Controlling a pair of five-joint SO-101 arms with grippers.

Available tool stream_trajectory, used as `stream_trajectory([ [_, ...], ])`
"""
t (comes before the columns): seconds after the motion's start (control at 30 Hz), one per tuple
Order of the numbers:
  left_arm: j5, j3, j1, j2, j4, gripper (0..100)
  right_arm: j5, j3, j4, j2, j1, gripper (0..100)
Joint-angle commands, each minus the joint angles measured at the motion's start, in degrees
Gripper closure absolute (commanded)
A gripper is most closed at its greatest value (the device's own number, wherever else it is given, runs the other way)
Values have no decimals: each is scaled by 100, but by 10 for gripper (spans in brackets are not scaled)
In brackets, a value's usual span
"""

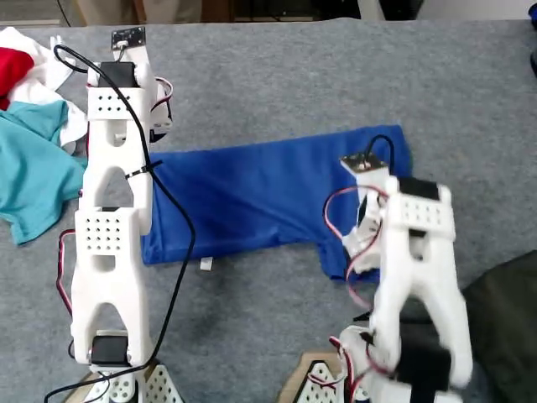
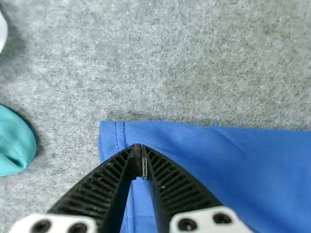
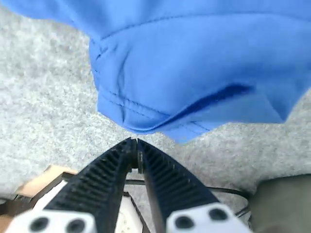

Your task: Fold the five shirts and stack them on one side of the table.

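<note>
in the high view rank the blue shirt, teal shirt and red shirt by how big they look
1. blue shirt, folded in half mid-table, clearly largest
2. teal shirt, bunched at the edge, cut off by the frame
3. red shirt, a small patch, also cut off, real size unsure

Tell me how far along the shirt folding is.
Nothing fully folded or stacked yet. In hand: blue shirt folded in half mid-table, left hand shut at its hem corner, right hand shut by its sleeve. Left: teal shirt, white shirt, red shirt heaped unfolded; dark garment on the right.
</note>
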Motion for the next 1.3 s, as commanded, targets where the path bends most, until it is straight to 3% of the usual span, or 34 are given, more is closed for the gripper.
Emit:
stream_trajectory([
  [0.0, -26, -255, 0, -418, 70, 981, -44, 760, -360, -901, -31, 993],
  [0.17, -26, -255, 0, -409, 70, 981, -44, 1543, -1240, -1560, -31, 993],
  [0.4, -26, -255, -9, -418, 70, 981, -44, 708, -2119, -1771, -66, 993],
  [0.73, -26, -255, -53, -418, 70, 981, -35, 189, -3402, 479, -4, 993],
  [1.03, -26, -255, -404, -409, 70, 981, -18, -444, -2989, 1323, 857, 993],
  [1.27, -26, -255, -369, -409, 70, 981, 325, -444, -2374, 1323, 1007, 993],
])
